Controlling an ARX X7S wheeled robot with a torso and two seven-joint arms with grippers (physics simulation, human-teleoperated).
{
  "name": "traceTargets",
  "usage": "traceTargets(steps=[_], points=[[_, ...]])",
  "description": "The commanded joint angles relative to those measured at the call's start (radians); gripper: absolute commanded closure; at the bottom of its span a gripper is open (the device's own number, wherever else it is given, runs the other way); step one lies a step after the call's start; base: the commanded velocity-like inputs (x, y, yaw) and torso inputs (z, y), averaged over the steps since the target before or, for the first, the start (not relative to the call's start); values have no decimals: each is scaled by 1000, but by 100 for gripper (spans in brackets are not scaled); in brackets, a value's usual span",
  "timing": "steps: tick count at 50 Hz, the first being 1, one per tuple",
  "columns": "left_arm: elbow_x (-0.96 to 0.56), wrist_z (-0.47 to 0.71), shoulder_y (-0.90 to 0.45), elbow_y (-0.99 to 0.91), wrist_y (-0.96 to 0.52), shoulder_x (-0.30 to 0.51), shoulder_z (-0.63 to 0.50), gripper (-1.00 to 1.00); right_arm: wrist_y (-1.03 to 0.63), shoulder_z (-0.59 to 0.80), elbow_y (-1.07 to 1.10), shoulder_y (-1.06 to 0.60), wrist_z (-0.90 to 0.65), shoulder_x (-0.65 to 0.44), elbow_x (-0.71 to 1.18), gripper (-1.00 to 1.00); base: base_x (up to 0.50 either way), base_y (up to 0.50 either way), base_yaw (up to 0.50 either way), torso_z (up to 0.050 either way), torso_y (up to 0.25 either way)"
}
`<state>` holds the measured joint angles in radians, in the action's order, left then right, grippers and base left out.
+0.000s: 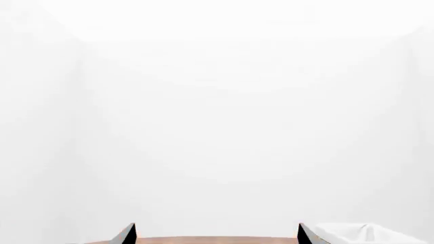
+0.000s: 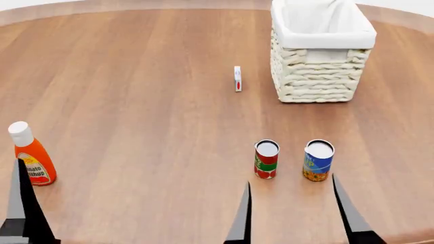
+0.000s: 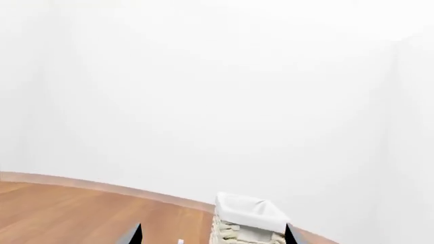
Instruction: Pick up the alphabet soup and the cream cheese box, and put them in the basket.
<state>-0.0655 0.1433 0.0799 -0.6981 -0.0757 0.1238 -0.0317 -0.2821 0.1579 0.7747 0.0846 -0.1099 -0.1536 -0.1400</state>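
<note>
Head view: I see both arms low at the near edge of the wooden table (image 2: 135, 76), only finger tips in frame.
Right gripper (image 2: 291, 208): two dark fingers pointing forward, spread wide, holding nothing, touching nothing. It sits just short of the two cans.
Left gripper (image 1: 217, 233): on head cam I see only one finger (image 2: 24, 203) at the near left, right by the ketchup bottle (image 2: 32, 155). Left wrist cam shows both tips set wide apart with nothing between them.
Alphabet soup (image 2: 318, 160): upright, near right, just ahead of the right gripper's outer finger.
Red-and-green can (image 2: 267, 159): upright, just beside the soup on its left, not touching.
Cream cheese box (image 2: 237, 78): standing on edge mid-table, left of the basket, apart from it.
Basket (image 2: 318, 71): far right, upright, white liner over the rim; I can't see its floor.
Right wrist view: mostly white wall; basket (image 3: 247, 223) between the finger tips, well ahead.
Left wrist view: white wall, strip of table, liner corner at the edge.
</note>
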Motion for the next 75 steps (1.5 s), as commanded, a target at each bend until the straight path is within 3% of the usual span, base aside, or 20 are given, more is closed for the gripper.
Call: traceTargets(steps=[1,75], points=[[-17,18,11,-109,11,23,8,-100,-46,26,108,4,-7,-20,-34,-100,0,0,0,0,0],[2,72,38,-48,66,88,-68,-100,-34,52,76,12,-66,-92,38,-100,107,0,0,0,0]])
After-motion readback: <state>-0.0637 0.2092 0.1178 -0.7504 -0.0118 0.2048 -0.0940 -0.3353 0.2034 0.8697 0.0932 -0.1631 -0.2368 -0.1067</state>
